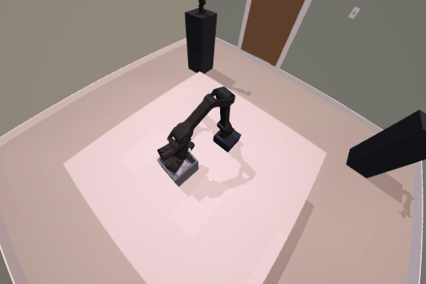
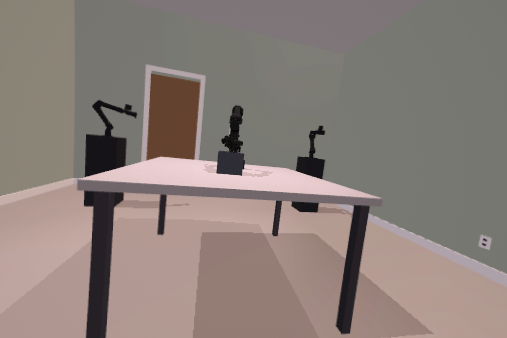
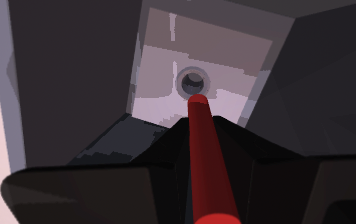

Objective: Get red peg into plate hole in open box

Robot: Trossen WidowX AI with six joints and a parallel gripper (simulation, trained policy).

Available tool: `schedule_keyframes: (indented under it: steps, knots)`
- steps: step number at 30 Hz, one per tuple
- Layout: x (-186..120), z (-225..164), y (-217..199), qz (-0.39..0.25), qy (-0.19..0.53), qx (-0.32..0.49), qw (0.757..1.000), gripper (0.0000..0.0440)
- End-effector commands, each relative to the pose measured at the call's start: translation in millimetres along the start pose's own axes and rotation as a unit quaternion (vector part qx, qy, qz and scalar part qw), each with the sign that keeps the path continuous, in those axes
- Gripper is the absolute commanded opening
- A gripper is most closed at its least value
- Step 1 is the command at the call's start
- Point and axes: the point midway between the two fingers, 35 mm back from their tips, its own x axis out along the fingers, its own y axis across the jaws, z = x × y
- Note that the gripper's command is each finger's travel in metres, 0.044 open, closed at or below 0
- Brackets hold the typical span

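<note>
The red peg (image 3: 204, 160) stands out between the fingers of my gripper (image 3: 200, 123) in the wrist view. The gripper is shut on it. The open grey box (image 1: 187, 174) (image 2: 230, 163) (image 3: 42, 80) stands on the table, and my hand is over and partly within its opening. At its bottom is the light plate (image 3: 155, 82) with a round hole (image 3: 192, 83). In the wrist view the peg's far tip appears just below the hole's rim, not in the hole. How high the tip is above the plate I cannot tell. The peg is hidden in the top and exterior views.
The box's dark walls rise close around the fingers. The arm's dark blue base (image 1: 227, 140) stands on the pale table (image 1: 238, 218) (image 2: 148, 175) behind the box. Dark pedestals (image 1: 201, 42) (image 1: 389, 144) with other arms stand beyond the table's edges.
</note>
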Motion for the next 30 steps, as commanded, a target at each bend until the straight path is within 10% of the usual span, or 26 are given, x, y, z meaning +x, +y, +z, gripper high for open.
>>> schedule_keyframes:
  steps: [1,10,16,30]
  knots:
    - [12,1,0,-0.006,0.007,-0.008,1.000,0.0000]
    - [31,5,3,-0.016,0.007,-0.027,0.999,0.0003]
    - [39,5,1,-0.033,0.015,-0.038,0.999,0.0115]
    - [24,12,7,-0.020,0.080,-0.023,0.996,0.0193]
